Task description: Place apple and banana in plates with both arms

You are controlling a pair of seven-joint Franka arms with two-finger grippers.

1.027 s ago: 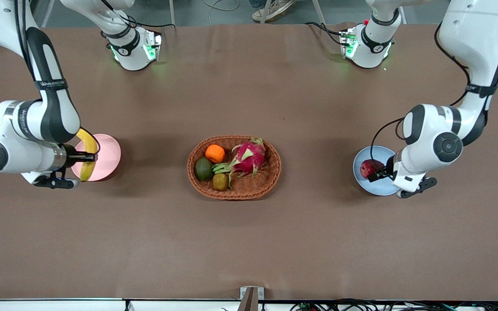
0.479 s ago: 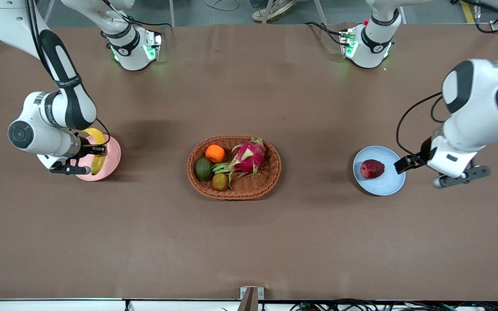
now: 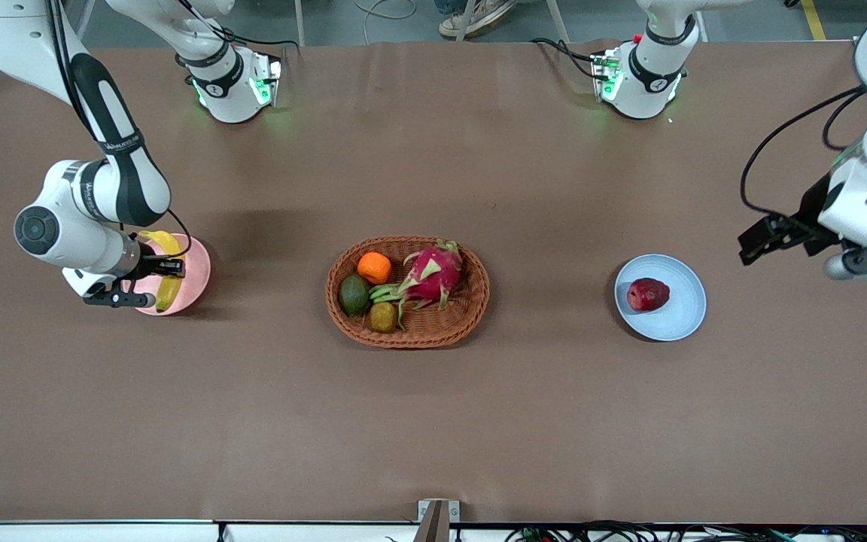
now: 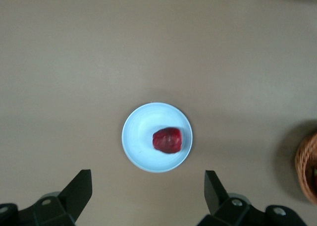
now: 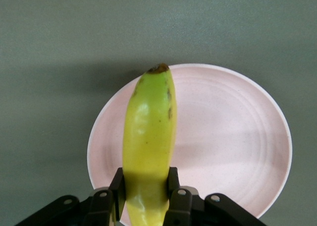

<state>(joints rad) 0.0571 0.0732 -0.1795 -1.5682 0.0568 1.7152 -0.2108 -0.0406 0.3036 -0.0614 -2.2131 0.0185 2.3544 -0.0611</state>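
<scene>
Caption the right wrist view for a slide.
Right hand shut on the banana, holding it over the pink plate.

Apple [image 3: 647, 294] seen lying on blue plate [image 3: 683, 318]. Left gripper [image 3: 754, 247] raised over bare table toward left arm's end, clear of plate, fingers spread. Banana [image 3: 166, 272] clamped by right gripper [image 3: 174, 266] over pink plate [image 3: 196, 278]. Wicker basket [image 3: 471, 312] of fruit placed between plates.
</scene>
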